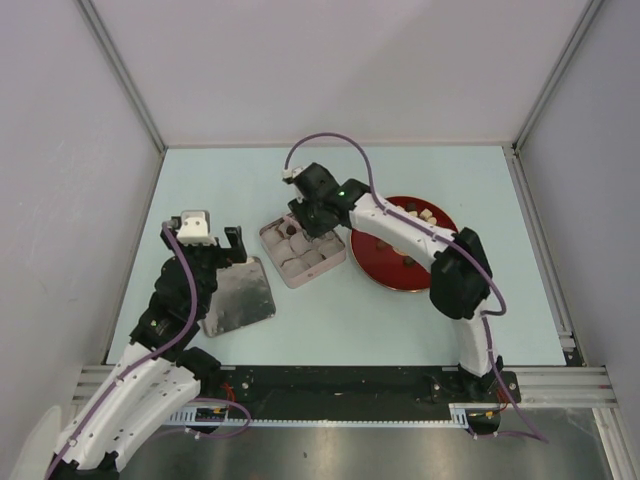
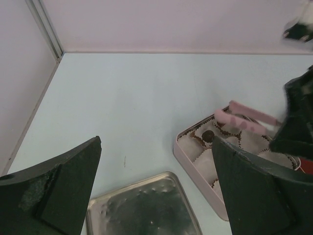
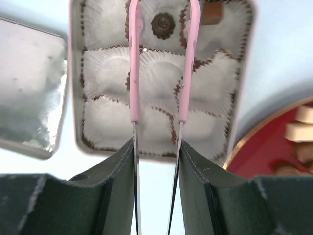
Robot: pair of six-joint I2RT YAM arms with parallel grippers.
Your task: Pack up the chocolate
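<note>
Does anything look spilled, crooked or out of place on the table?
Nothing spilled. The square pink tin of white paper cups and the flat silver lid beside it both sit turned askew to the table edges.

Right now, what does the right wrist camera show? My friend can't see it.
The right gripper holds pink tweezers over a square tin of white paper cups; a dark chocolate sits in one, seen between the tweezer arms. A silver lid lies left, a red plate right.

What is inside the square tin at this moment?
The tin holds white paper cups, one dark round chocolate and a brown piece. The pink tongs cover strips of the cups beneath.
</note>
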